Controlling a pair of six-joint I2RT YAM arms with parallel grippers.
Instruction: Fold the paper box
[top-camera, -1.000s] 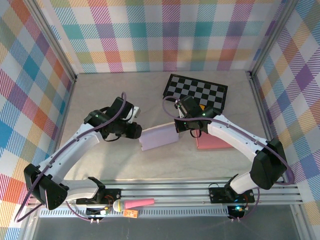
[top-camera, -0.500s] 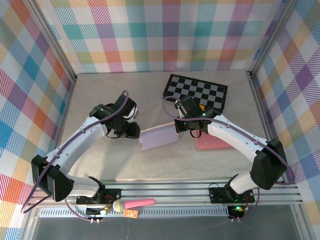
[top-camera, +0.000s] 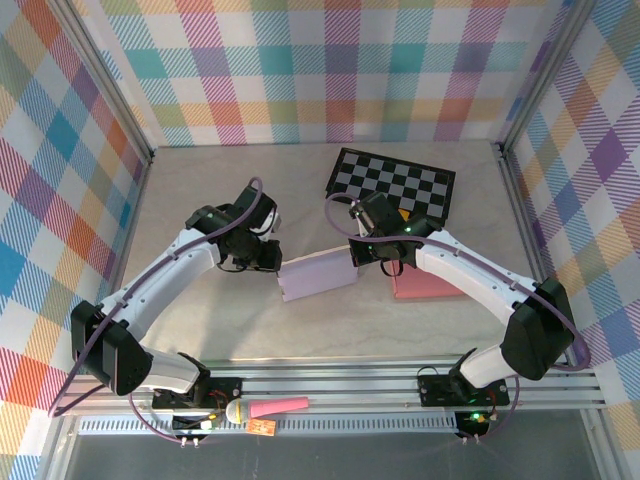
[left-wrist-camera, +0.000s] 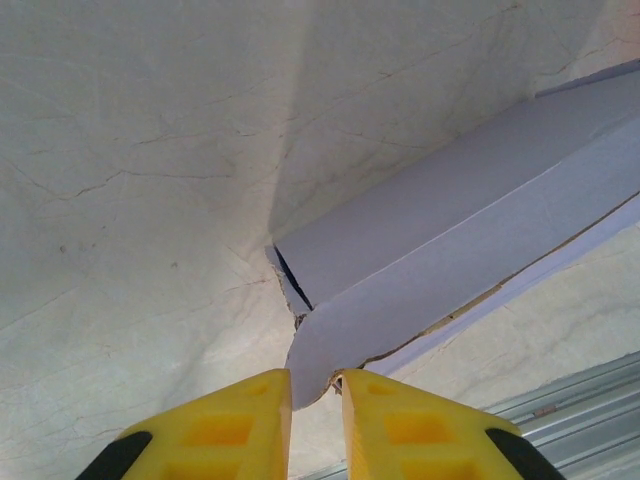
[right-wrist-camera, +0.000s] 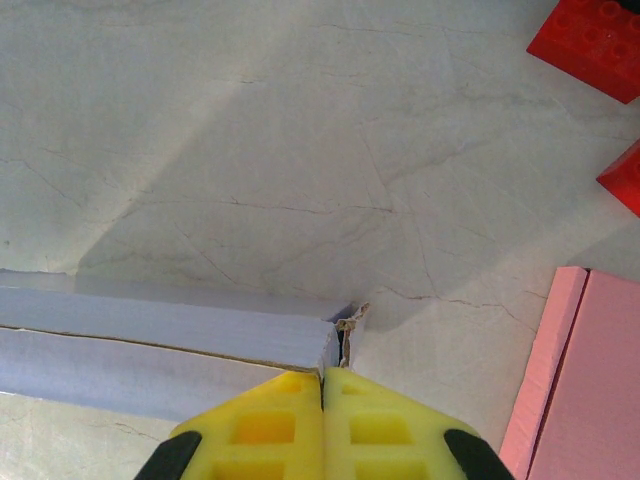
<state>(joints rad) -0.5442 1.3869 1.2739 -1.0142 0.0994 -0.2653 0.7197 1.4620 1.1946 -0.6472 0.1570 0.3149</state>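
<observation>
Across middle of pale, crack-veined table (top-camera: 200, 190), lavender paper box (top-camera: 318, 277) lies partly flattened between both arms. Pastel plaid walls (top-camera: 330, 70) close off left, far and right sides; metal rail (top-camera: 350, 384) runs along near edge. Checkerboard (top-camera: 395, 183) at far right; pink slab (top-camera: 430, 287) just right of box. Left gripper (left-wrist-camera: 316, 378) at box's left end: fingers narrowly apart, flap corner between them, grip unclear. Right gripper (right-wrist-camera: 323, 378) at box's far right corner: fingers pressed together.
</observation>
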